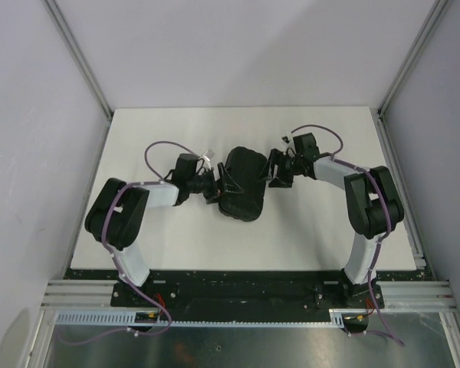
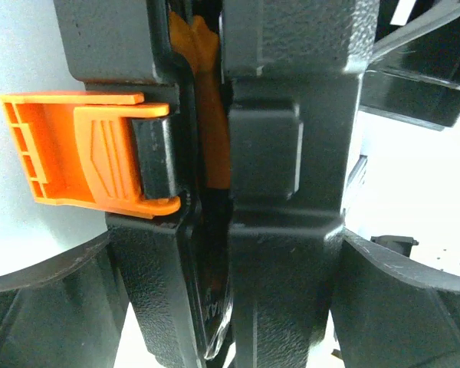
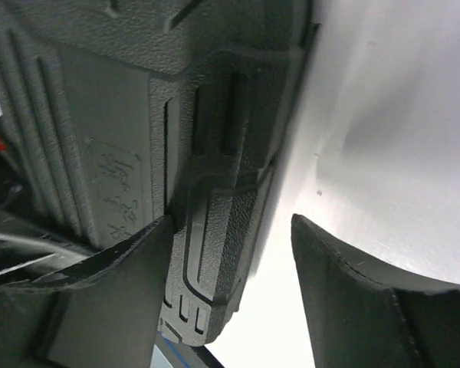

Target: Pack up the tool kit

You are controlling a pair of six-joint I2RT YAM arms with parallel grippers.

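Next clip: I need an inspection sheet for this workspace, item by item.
Surface: white table, no marks seen.
Job's things: tool kit mid-table, halves nearly shut with a slit left; orange latch swung out, not hooked; orange tool visible in the slit.
Clutter: nothing seen.
Grippers: left gripper straddles the latch edge, contact unclear; right gripper open at the other side, with a gap to one finger.
Cables: purple cables loop along both arms, off the case.
Surroundings: pale walls, aluminium frame posts.

black case (image 1: 241, 182); orange latch (image 2: 84, 149), perhaps tool (image 2: 212, 123)
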